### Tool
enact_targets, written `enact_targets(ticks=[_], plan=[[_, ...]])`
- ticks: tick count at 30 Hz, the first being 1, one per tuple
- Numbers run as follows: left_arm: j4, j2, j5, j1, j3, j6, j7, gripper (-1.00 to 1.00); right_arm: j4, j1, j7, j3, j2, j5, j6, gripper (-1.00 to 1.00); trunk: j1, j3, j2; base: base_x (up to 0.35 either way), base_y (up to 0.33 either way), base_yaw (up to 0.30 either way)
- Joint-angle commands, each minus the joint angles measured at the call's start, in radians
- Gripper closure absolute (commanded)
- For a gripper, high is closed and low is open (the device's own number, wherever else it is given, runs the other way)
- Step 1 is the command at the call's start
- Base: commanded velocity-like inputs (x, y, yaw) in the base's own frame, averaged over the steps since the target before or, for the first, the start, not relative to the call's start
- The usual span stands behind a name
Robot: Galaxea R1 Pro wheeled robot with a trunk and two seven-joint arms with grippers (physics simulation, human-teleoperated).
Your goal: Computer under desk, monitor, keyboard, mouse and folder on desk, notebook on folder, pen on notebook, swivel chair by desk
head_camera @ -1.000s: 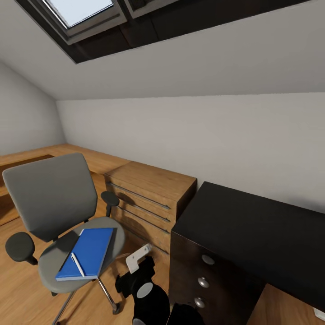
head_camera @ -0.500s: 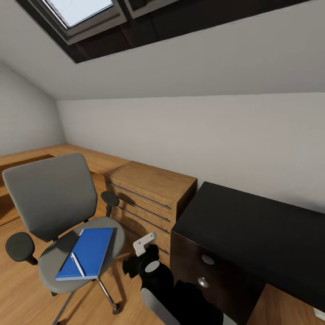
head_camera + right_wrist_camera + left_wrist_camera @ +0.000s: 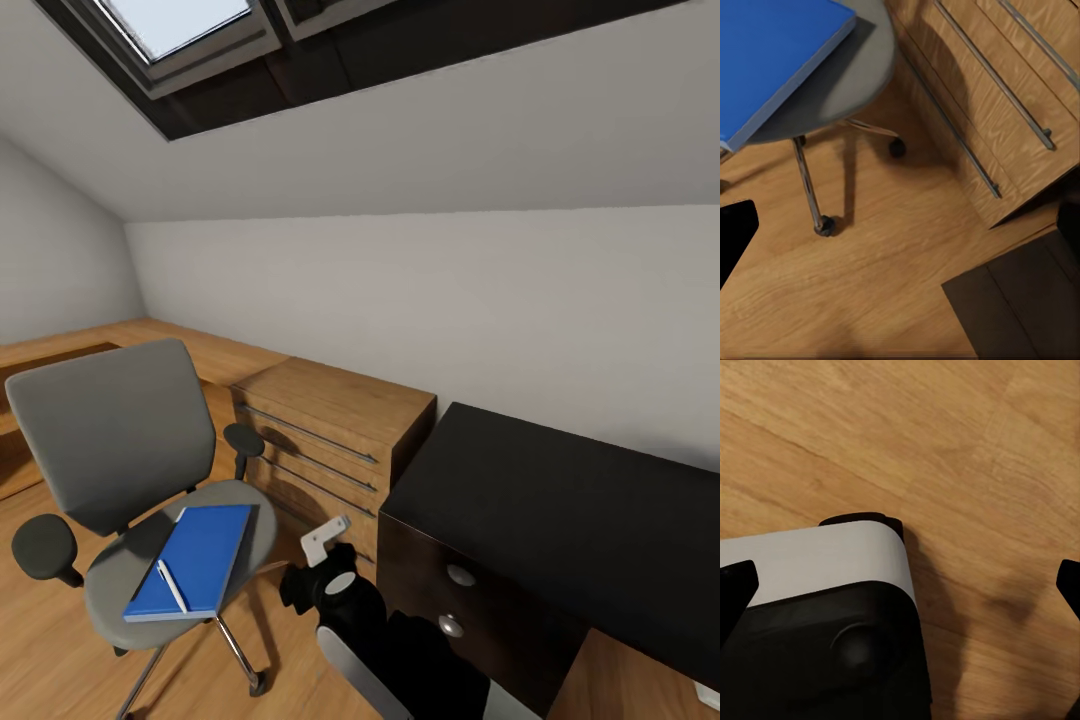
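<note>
The swivel chair [image 3: 130, 490] stands on the wood floor [image 3: 40, 640], just beside the wooden drawer unit [image 3: 330, 440], and I use it as the landmark. On its grey seat lies the folder [image 3: 195, 560], flat and with one corner reaching over the seat edge, and a slim white pen [image 3: 171, 586] rests on top of the folder near the front edge; the notebook I cannot make out. The folder is there because it is not yet moved to the desk, so this step seems to be at its beginning. The black cabinet with round knobs [image 3: 470, 600] is on the far side of the drawer unit from the chair. The right gripper [image 3: 900, 225] hangs near the chair, above its chrome legs [image 3: 806, 184] and beside the seat; its fingers stand wide apart with nothing between them, probably to prepare a reach for the folder [image 3: 772, 60]. The left gripper [image 3: 900, 585] points down at the floor, away from the chair, its fingers also spread and empty.
</note>
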Motion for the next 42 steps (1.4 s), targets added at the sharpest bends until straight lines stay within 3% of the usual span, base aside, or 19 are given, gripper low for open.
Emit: enact_targets(ticks=[1,15,18,19,36,42], plan=[[-0.003,0.001,0.007,0.001,-0.001,0.000,0.006,-1.00,0.005,-0.001,-0.010,0.002,0.000,-0.010,0.002,-1.00,0.000,-0.001,-0.001,0.000,0.000,0.000],[0.009,0.022,0.042,0.006,-0.002,0.011,-0.004,-1.00,-0.040,0.067,-0.078,0.052,-0.004,0.010,0.047,-1.00,0.046,-0.035,-0.085,0.000,0.000,0.120],[0.010,0.023,0.043,0.007,-0.002,0.011,-0.005,-1.00,-0.057,0.084,-0.094,0.053,-0.004,0.011,0.049,-1.00,0.058,-0.043,-0.106,0.000,0.000,0.218],[0.010,0.023,0.043,0.007,-0.002,0.011,-0.005,-1.00,-0.190,0.107,-0.148,0.053,-0.004,0.011,0.049,-1.00,0.061,-0.045,-0.113,0.000,0.000,0.222],[0.010,0.024,0.045,0.007,-0.003,0.012,-0.005,-1.00,-0.199,0.110,-0.152,0.041,-0.004,0.011,0.051,-1.00,0.127,-0.091,-0.232,0.000,0.000,0.232],[0.010,0.024,0.045,0.007,-0.003,0.012,-0.005,-1.00,-0.200,0.110,-0.152,0.020,-0.005,0.011,0.052,-1.00,0.127,-0.088,-0.232,0.000,0.000,0.195]])
